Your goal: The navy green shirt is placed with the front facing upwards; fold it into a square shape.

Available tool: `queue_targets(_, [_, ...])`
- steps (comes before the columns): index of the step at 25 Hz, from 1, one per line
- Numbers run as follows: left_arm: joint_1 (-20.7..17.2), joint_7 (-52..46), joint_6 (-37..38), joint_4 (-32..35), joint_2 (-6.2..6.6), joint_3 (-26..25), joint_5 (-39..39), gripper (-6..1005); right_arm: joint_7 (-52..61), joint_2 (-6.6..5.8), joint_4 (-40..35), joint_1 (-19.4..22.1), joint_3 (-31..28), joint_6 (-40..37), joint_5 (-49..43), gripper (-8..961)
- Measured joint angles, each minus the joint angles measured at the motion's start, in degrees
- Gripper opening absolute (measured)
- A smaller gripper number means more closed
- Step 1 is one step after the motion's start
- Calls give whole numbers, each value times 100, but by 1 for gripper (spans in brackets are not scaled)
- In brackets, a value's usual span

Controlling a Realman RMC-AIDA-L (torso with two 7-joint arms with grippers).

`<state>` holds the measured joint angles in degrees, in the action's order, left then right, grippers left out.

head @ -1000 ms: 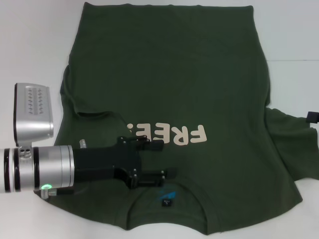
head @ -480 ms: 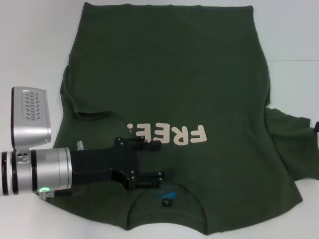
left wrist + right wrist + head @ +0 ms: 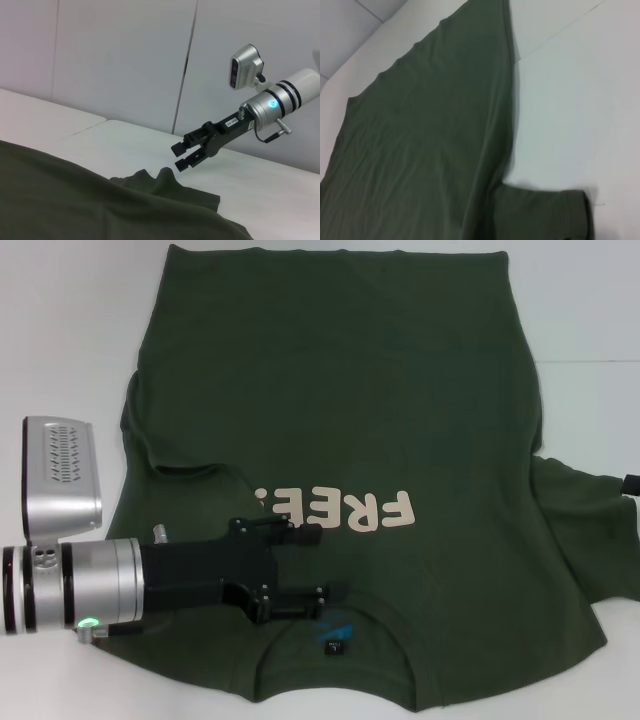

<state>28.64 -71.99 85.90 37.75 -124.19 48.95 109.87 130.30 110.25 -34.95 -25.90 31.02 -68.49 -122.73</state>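
The navy green shirt (image 3: 350,420) lies flat on the white table, front up, with the cream "FREE" letters (image 3: 340,510) on the chest and the collar with its black tag (image 3: 332,645) at the near edge. My left gripper (image 3: 333,562) is open and hovers over the shirt between the letters and the collar. The shirt's left sleeve (image 3: 170,465) is folded inward. My right gripper (image 3: 179,157) is open just above the right sleeve (image 3: 165,182); in the head view only its tip (image 3: 631,483) shows at the right edge. The right wrist view shows the shirt's body (image 3: 420,150).
The white table (image 3: 70,330) has bare surface to the left and right of the shirt (image 3: 570,100). A seam line runs across the table at the right (image 3: 590,362). A white wall stands behind the table (image 3: 125,60).
My left arm has drawn back slightly to the left, gripper still open. The right gripper's tip has shifted a little at the right edge. The shirt has not moved.
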Motion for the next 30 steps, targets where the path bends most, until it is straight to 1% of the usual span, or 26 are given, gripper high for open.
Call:
queue_targets(7, [0,3,-28,-9,0,-6,-2,786,-97,153,68,-68,21,346,4,913])
queue_targets(12, [1,-1,-88,-14,0,-9,-2,786,-206,179,282,-162,30,470,12,912])
queue_targets(17, [1,-17,-92,-14,0,-9,-2,786,-254,237,296,-179,-31,328,54,912])
queue_targets(21, [1,-25,-123,-14,0,-9,-2,786,-301,250,304,-173,-81,286,129,912])
queue_targets(23, [0,-25,-147,-18,0,-8,-2,786,-326,255,307,-171,-87,271,144,740])
queue_targets(30, [-6,4,-161,-71,0,-5,-2,785,-326,283,312,-137,-144,267,147,441])
